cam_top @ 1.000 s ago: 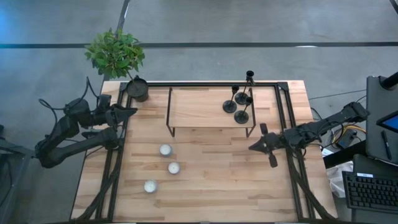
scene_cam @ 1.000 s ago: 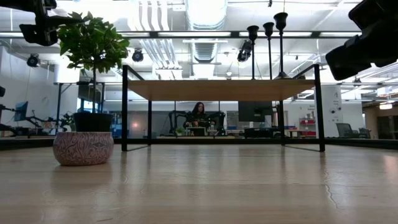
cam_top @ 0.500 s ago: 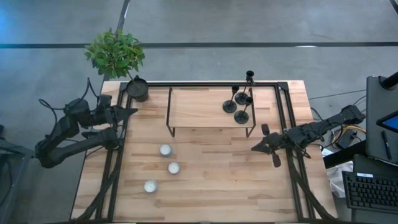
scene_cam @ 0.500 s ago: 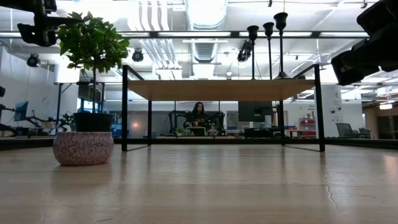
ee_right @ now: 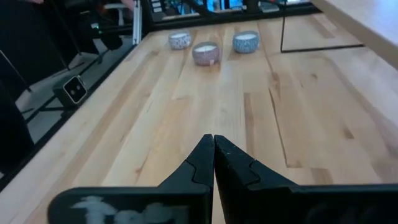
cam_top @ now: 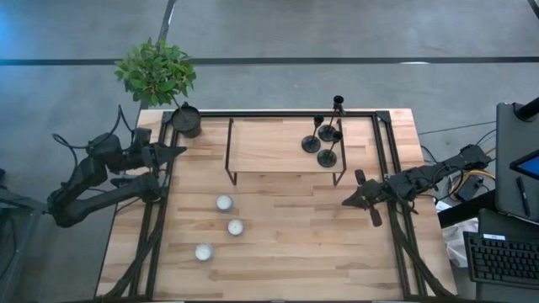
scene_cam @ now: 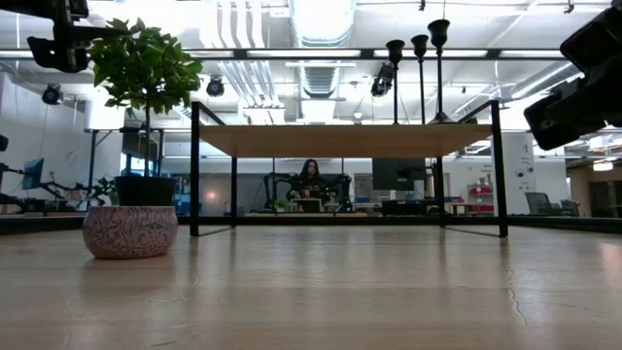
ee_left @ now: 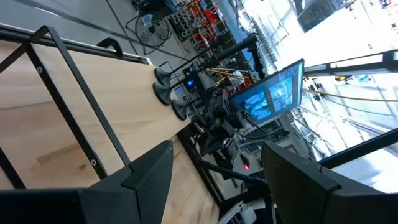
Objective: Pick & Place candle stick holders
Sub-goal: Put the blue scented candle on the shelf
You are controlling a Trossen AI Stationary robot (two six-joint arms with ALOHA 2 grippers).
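Three black candle stick holders stand by their round bases on the right end of a raised wooden shelf at the table's far side. In the low view their stems and tops rise above the shelf. My left gripper hovers open over the table's left edge, far from them; in its wrist view the holders show small beyond the fingers. My right gripper is shut and holds nothing. It hangs near the right edge, on the near side of the shelf, with bare wood beyond its fingertips.
Three small candle pots stand in a slanting row on the near left part of the table; one shows close in the low view. A potted plant stands at the far left corner. Black frame rails run along both sides.
My right gripper, still shut, has drawn back a little toward the table's right edge and sunk slightly. The holders and pots have not moved.
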